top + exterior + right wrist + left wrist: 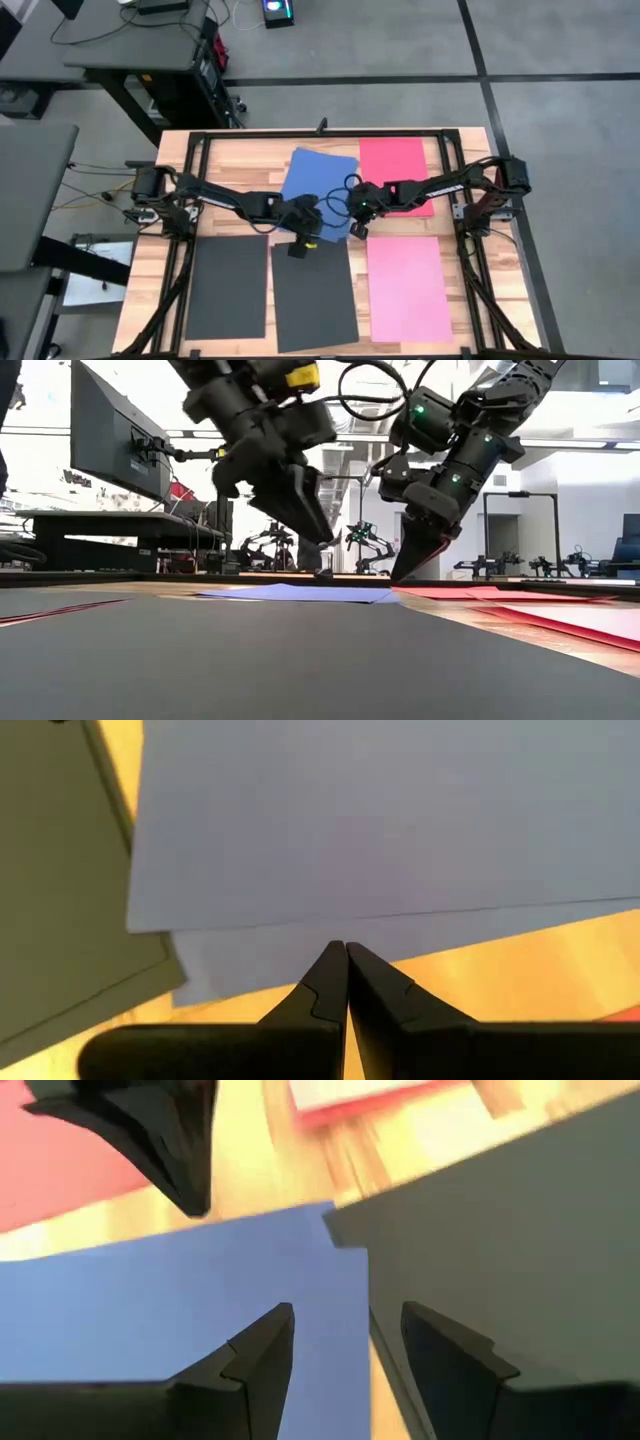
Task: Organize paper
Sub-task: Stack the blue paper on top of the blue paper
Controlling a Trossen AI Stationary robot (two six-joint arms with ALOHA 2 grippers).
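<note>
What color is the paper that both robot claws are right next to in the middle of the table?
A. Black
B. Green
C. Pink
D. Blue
D. The left gripper and the right gripper both sit at the near edge of the blue sheets, which lie tilted in the middle; the left wrist view shows its open fingers over that blue corner.

On the wooden table: at least 3 dark grey sheets, at least 2 blue sheets, 1 red sheet, 1 pink sheet; above them, 2 dark robot arms.
</note>
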